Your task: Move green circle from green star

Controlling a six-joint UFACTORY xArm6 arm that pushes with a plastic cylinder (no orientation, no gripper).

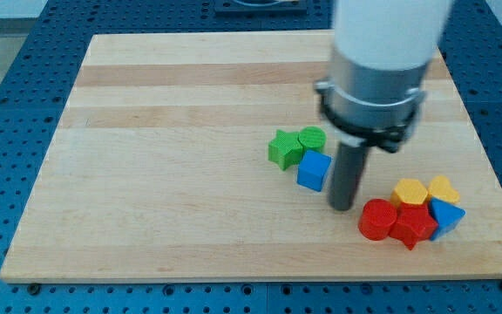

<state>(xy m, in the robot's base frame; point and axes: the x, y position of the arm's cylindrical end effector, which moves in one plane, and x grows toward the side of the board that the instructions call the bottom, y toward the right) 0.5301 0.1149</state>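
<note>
The green circle (pixel 313 138) sits right of centre on the wooden board (pixel 164 157), touching the right side of the green star (pixel 283 148). A blue cube (pixel 314 169) lies just below them, touching both. My tip (pixel 342 207) is on the board to the right of and slightly below the blue cube, below and right of the green circle, touching neither green block.
A cluster lies at the lower right: a red cylinder (pixel 377 219), a red star-like block (pixel 411 226), a yellow hexagon (pixel 409 192), a yellow heart (pixel 444 187) and a blue triangle (pixel 445 217). The arm's wide body (pixel 377 70) hangs over the board's upper right.
</note>
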